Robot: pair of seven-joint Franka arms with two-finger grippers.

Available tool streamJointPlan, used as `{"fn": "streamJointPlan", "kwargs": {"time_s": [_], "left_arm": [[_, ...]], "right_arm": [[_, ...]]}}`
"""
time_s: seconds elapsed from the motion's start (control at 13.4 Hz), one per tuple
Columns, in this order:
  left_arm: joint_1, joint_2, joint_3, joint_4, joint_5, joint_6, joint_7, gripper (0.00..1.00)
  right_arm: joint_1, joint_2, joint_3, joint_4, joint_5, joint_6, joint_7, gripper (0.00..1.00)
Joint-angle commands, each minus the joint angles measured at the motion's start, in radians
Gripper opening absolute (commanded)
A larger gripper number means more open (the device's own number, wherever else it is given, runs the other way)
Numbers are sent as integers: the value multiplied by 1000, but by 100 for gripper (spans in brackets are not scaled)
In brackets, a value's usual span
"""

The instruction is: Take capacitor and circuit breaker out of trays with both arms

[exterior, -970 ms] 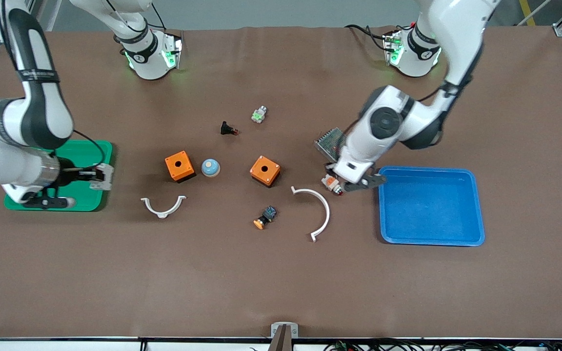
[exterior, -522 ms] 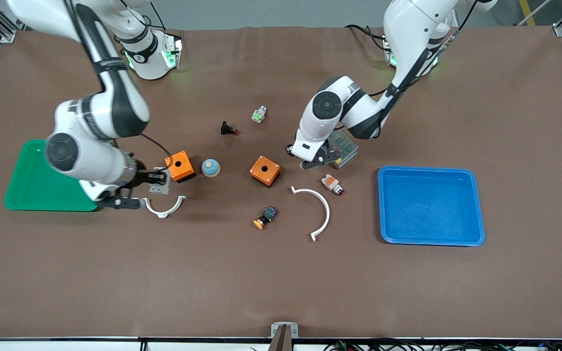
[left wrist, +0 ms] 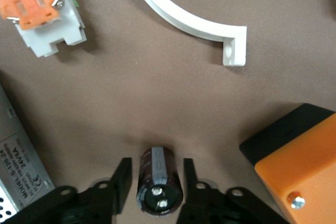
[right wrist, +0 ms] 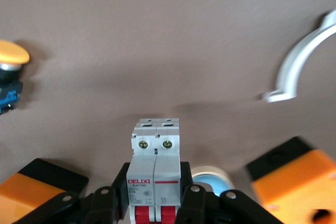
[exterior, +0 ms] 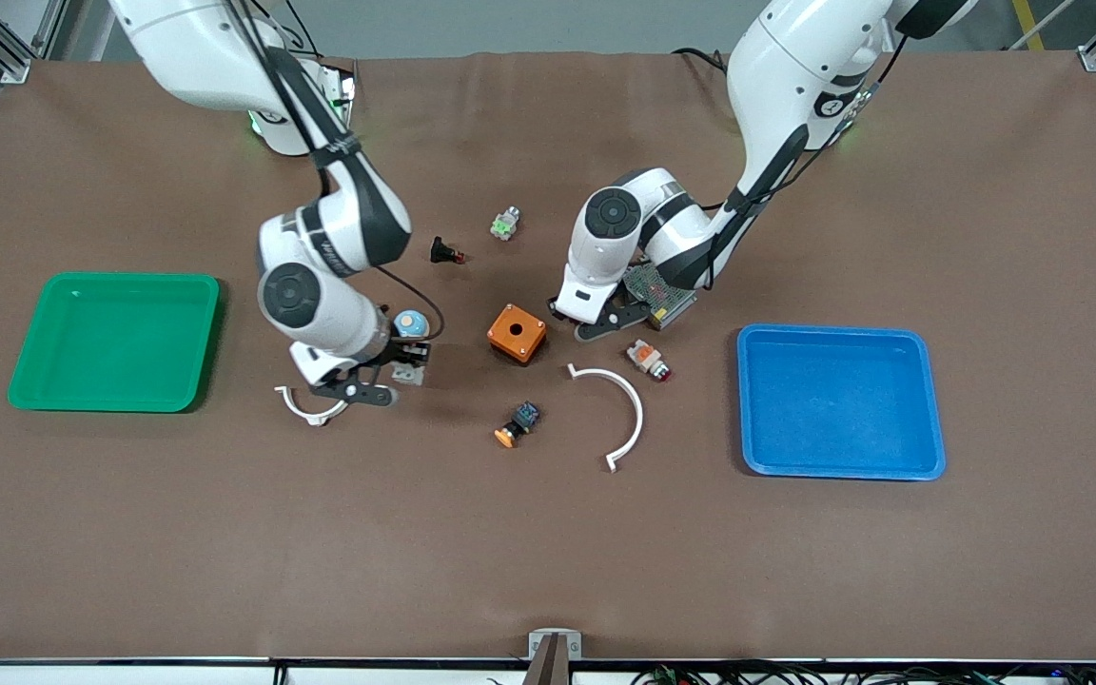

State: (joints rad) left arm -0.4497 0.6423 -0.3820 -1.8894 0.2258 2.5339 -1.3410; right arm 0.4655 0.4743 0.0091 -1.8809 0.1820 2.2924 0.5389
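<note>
The capacitor [left wrist: 160, 182], a small black cylinder with a silvery end, lies on the brown table between the fingers of my left gripper [left wrist: 156, 169]. The fingers are open, with a gap on each side. In the front view my left gripper [exterior: 596, 326] is low between an orange box [exterior: 517, 333] and a mesh power supply [exterior: 659, 291], and it hides the capacitor. My right gripper [right wrist: 155, 184] is shut on the breaker [right wrist: 155, 150], a white-grey block with red toggles. In the front view it [exterior: 394, 374] holds the breaker [exterior: 406, 374] just above the table beside a blue-white dome [exterior: 410, 324].
The green tray [exterior: 34, 390] is at the right arm's end and the blue tray [exterior: 748, 400] at the left arm's end. Two white curved brackets [exterior: 299, 407] [exterior: 634, 409], a white-orange piece [exterior: 648, 359], an orange-capped piece [exterior: 517, 425], a black button [exterior: 443, 252] and a green-white part [exterior: 505, 224] lie around the middle.
My right arm carried the breaker from over the green tray toward the table's middle. My left arm moved from beside the blue tray to the spot beside the orange box, its fingers around the capacitor.
</note>
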Motion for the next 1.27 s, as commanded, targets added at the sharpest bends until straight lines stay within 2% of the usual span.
{"fn": "streamJointPlan", "kwargs": {"time_s": [0.0,0.15,0.3,0.37,0.45,0.52,0.6,0.97,1.12,1.19], "left_arm": [[5,-7,3,24,29,-6,-21,100],[16,-42,8,91,32,-122,-11,100],[40,-52,8,259,41,-370,32,100],[54,-52,8,324,71,-465,61,100],[80,-58,6,387,113,-554,119,100],[106,-75,6,424,125,-605,187,100],[135,-96,6,435,125,-630,251,100],[307,-265,3,434,118,-736,576,100],[389,-334,-1,434,106,-799,740,100],[431,-363,-5,434,84,-831,817,100]], "right_arm": [[44,29,-12,13,24,15,47,27],[45,44,-12,13,24,19,47,27],[57,62,-12,13,24,22,47,28],[62,63,-12,13,24,22,47,35],[62,61,-12,13,24,16,47,78],[59,55,-14,13,22,7,49,100],[56,32,-14,9,22,-14,47,100],[-7,-230,-38,-6,11,-324,36,100],[-68,-333,-37,-61,5,-367,20,100],[-94,-383,-38,-101,-36,-367,-32,100]]}}
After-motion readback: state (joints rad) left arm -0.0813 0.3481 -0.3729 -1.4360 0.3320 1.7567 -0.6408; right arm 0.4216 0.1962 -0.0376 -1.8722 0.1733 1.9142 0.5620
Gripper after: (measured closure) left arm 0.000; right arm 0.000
